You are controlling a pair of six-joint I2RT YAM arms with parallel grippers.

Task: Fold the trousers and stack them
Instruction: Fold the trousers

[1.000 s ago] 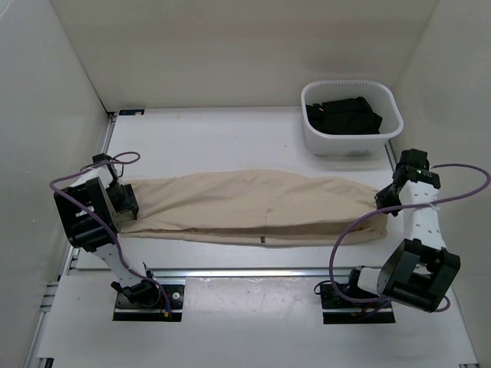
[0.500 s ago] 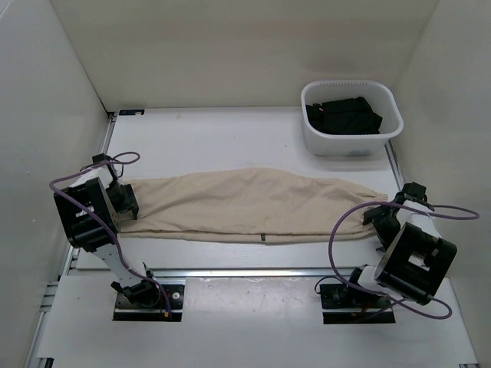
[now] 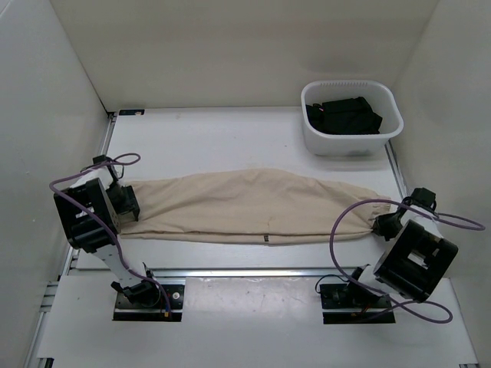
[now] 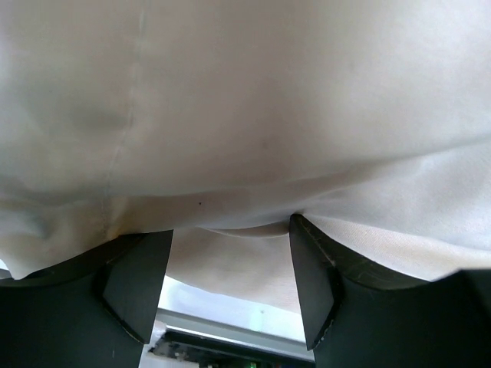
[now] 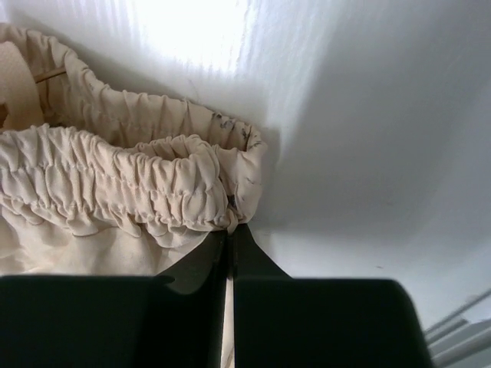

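Two pincers sit at opposite ends of the trousers (image 3: 253,207). The right pincer (image 5: 230,230) has its fingers pressed flat together with no gap. Their tips touch the corner of the gathered, elastic band at the cloth's right end. Whether a fold is nipped between them cannot be told. That band opens as a ruffled loop to the left of the tips, lying on the white counter (image 3: 215,138) near its right edge.

The left pincer (image 4: 230,284) has its fingers well apart. The beige cloth is draped across and over both tips, with a little of it sagging into the gap. It does not look clamped.

From the left pincer the trousers run as one long flat strip toward the right one, lying along the near half of the counter, roughly parallel to its near edge. A small dark label (image 3: 265,238) sits on the strip's near edge, about midway along.

At the far right corner of the counter, well apart from the cloth, stands a white basket (image 3: 349,146) holding dark folded garments (image 3: 341,115).
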